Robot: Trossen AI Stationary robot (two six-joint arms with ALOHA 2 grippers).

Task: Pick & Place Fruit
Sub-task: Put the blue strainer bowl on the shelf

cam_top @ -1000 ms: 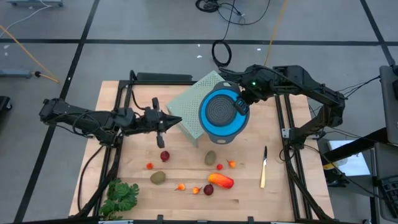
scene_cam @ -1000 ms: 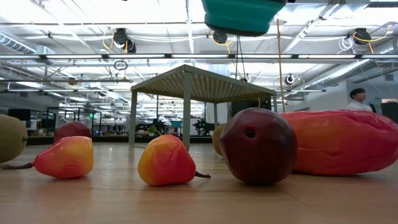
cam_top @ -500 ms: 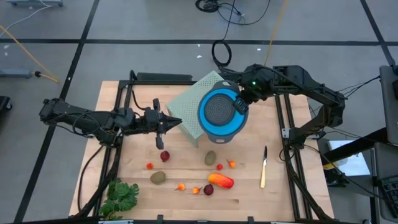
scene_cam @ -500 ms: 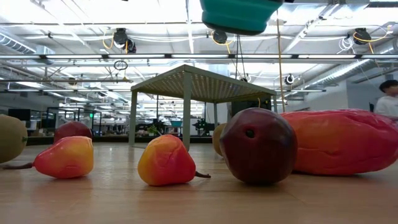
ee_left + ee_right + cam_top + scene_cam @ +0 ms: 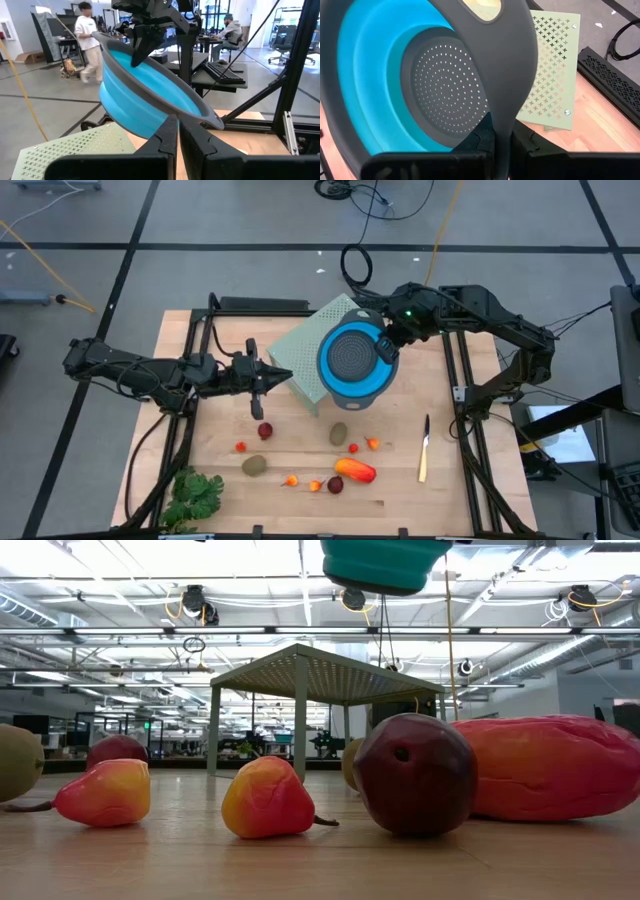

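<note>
A blue colander, light and flexible, is held clamped at its rim by the right end effector above the surface; left end effector closed, empty. The fruit, judged light, rigid, is scattered near the front edge, best pinched mid-body.

The fruit is lying loose on the worktop, near its front half. A long orange-red piece is lying on its side, with a dark red ball just beside it. Two oval brown-green pieces are sitting well apart. Another dark red ball is resting farther back. Tiny orange and red pieces are lying scattered between them.
</note>
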